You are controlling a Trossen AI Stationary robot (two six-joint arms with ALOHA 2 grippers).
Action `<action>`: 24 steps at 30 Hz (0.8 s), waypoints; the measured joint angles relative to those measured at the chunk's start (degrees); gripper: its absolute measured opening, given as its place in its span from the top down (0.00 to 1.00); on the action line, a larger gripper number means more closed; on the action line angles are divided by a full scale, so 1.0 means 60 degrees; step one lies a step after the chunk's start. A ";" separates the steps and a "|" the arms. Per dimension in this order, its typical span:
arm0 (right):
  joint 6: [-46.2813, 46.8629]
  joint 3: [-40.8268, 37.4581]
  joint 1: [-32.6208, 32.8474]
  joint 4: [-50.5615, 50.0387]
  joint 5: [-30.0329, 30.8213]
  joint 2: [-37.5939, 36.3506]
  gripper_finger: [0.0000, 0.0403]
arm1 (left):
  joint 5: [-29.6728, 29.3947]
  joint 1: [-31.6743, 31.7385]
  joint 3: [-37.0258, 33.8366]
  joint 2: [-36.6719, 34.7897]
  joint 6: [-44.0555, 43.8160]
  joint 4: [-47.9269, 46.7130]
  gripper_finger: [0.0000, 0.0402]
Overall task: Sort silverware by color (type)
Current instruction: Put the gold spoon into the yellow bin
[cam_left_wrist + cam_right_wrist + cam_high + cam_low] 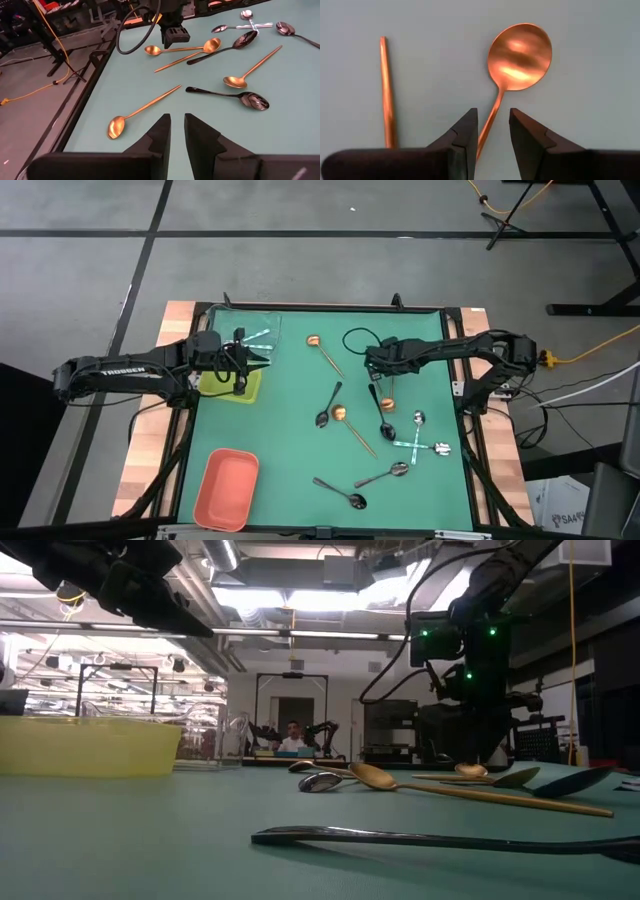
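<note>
Gold, black and silver spoons lie scattered flat on the green mat [300, 460]. My right gripper [492, 117] points down over one gold spoon [520, 55], open. Its fingers stand on either side of that spoon's handle, just behind the bowl. In the high view this gripper [385, 380] is right of the mat's middle. A second gold handle [387, 95] lies beside it. My left gripper [177, 120] hangs above the yellow-green tray [232, 388] at the far left, its fingers a little apart with nothing between them. Silver spoons [256, 337] lie in the clear tray. My right gripper comes from above with one finger on each side of the gold spoon's thin handle [489, 127], next to the bowl. The spoon lies flat on the mat. I cannot tell whether a finger touches the handle.
A salmon-orange tray [227, 488] stands at the near left. Black spoons [327, 412] [341, 494] and a gold spoon [352, 430] lie mid-mat, with silver ones [425, 442] near the right edge. Another gold spoon [322, 350] lies toward the far edge. A black cable [358, 338] loops over the mat.
</note>
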 joint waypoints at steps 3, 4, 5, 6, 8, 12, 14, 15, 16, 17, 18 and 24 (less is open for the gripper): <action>0.0005 0.0000 0.0000 -0.0002 0.0011 0.0000 0.75 | 0.0001 0.0001 0.0000 0.0000 0.0003 0.0000 0.88; 0.0005 0.0000 0.0000 -0.0002 0.0011 0.0003 0.75 | 0.0000 0.0000 0.0000 0.0000 0.0003 0.0000 0.88; 0.0005 0.0004 0.0000 0.0002 0.0013 0.0055 0.75 | 0.0003 -0.0002 0.0000 0.0000 0.0003 0.0000 0.88; 0.0002 0.0004 0.0000 -0.0002 0.0004 0.0108 0.75 | 0.0004 -0.0003 0.0000 0.0000 0.0003 0.0000 0.88; 0.0002 0.0004 0.0000 0.0008 -0.0029 0.0300 0.75 | 0.0004 0.0000 0.0000 0.0000 0.0003 -0.0001 0.88; -0.0003 0.0004 0.0000 0.0116 -0.0098 0.0747 0.75 | 0.0004 0.0000 -0.0004 0.0000 0.0013 0.0003 0.88; -0.0009 0.0010 0.0000 0.0179 -0.0128 0.0925 0.75 | 0.0004 0.0001 -0.0004 0.0000 0.0010 0.0000 0.88; -0.0013 0.0022 0.0004 0.0204 -0.0131 0.0978 0.75 | 0.0004 0.0001 -0.0004 0.0000 0.0010 0.0000 0.88; -0.0013 0.0028 0.0005 0.0218 -0.0136 0.1022 0.75 | 0.0004 0.0001 -0.0004 0.0000 0.0014 -0.0004 0.88; -0.0013 0.0040 0.0011 0.0223 -0.0164 0.1059 0.75 | 0.0004 0.0000 -0.0004 0.0000 0.0014 0.0000 0.88; -0.0013 0.0040 0.0011 0.0227 -0.0164 0.1088 0.75 | 0.0004 0.0000 -0.0004 0.0000 0.0014 0.0000 0.88; -0.0016 0.0040 0.0011 0.0239 -0.0172 0.1107 0.75 | 0.0004 0.0000 -0.0004 0.0000 0.0016 0.0000 0.88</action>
